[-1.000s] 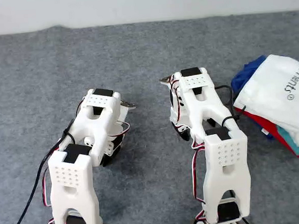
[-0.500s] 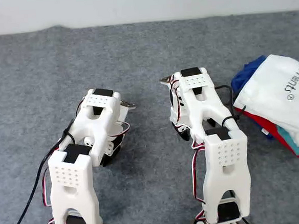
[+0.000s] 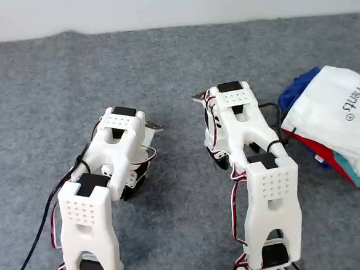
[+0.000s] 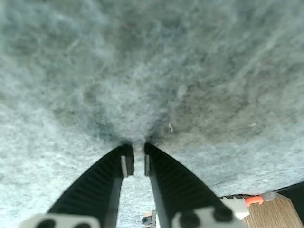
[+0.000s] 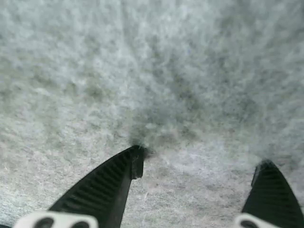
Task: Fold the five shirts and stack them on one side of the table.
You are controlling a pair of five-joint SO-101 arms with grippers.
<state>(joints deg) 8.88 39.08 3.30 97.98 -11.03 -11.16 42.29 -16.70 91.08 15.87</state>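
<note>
change: none visible from the high view | shirt stack (image 3: 333, 118) at the right edge of the table (image 3: 162, 62): no shift, no new fold | arm beside it (image 3: 248, 136): same pose as a second ago | other arm (image 3: 117, 158): same pose

The table (image 3: 41, 89) is covered in mottled grey felt. The arms (image 3: 87, 215) are finished in white and black. A white shirt (image 3: 336, 118) printed in dark grey, a blue shirt (image 3: 294, 93), a red shirt (image 3: 320, 153) and a teal shirt (image 3: 349, 166) are seen. The left gripper (image 4: 136, 154) and right gripper (image 5: 202, 164) are ribbed black.
</note>
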